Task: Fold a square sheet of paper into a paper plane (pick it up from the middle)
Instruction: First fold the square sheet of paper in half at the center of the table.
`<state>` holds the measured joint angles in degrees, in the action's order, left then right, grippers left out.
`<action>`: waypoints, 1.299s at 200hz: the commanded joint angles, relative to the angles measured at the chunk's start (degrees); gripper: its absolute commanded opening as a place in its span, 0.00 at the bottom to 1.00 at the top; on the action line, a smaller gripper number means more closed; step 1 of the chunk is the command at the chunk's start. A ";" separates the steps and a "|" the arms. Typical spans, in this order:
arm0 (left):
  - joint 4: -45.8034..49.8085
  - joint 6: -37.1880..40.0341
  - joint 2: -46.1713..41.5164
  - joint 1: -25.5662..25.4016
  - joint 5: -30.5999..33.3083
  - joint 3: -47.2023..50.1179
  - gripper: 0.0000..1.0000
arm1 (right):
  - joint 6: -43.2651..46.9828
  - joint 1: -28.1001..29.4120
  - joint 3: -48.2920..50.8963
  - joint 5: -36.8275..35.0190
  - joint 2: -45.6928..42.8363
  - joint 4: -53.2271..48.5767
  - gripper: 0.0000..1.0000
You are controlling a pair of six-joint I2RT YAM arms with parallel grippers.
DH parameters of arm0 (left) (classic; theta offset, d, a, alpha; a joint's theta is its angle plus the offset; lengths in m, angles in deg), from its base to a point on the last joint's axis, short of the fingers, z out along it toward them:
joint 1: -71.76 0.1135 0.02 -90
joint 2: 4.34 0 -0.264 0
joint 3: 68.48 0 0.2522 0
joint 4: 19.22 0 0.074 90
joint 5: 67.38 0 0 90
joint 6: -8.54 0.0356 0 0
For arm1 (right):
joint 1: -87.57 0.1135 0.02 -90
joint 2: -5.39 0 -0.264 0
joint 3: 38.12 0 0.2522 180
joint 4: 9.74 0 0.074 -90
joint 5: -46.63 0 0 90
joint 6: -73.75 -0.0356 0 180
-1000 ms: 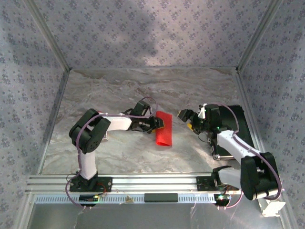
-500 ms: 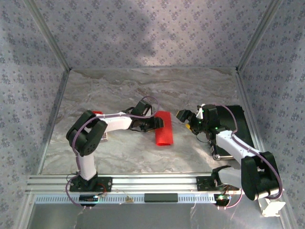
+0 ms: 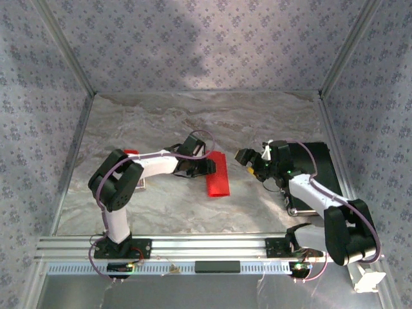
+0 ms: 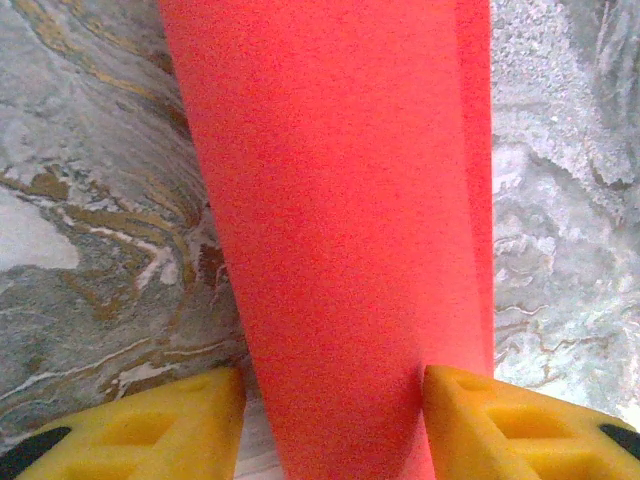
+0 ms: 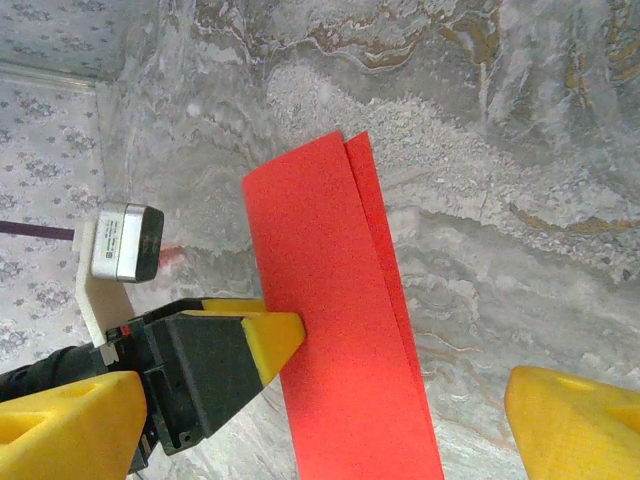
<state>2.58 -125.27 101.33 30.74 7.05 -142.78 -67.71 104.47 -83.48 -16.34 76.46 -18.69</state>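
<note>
Paper comes first: the red paper (image 3: pixel 217 175) lies near the middle of the table (image 3: pixel 161 122), folded over into a long strip. One layer peeks out a little past the other along one long side. The left gripper (image 3: pixel 207 166) comes at it from the left. Its yellow fingers (image 4: pixel 130 425) sit by the left edge of the strip and one over the paper; this hand is half closed and not pinching the paper. Seen from above, the black hand covers a bit of the paper's left edge. The right gripper (image 3: pixel 247 156) is just to the right of the paper and does not touch it. Its fingers are spread wide and hold nothing.

A small red piece (image 3: pixel 132 152) lies farther left, partly hidden behind the left arm. A flat black board (image 3: pixel 322 164) sits at the right side, under the right arm.

The table looks like grey marble with brown streaks. Walls (image 3: pixel 212 45) with a small flower pattern stand around it on three sides. A silver metal rail (image 3: pixel 193 246) runs along the near edge, where both arms are bolted down.
</note>
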 commanded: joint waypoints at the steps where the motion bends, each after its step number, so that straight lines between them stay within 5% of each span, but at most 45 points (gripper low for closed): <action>1: 5.23 2.54 2.29 0.22 1.87 -2.19 0.50 | 0.74 0.57 -2.23 0.67 1.15 0.31 0.94; 83: 11.36 9.66 7.40 0.08 -1.16 -6.87 0.54 | 1.63 1.72 -2.55 0.84 3.27 0.55 0.86; 260: 21.96 10.74 15.42 -0.30 2.62 -14.13 0.57 | 2.29 2.10 -3.20 1.27 6.10 0.06 0.85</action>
<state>22.29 -115.79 109.94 30.85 5.52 -158.19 -66.38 106.11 -84.83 -16.10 81.83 -18.53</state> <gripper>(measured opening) 0.565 0.844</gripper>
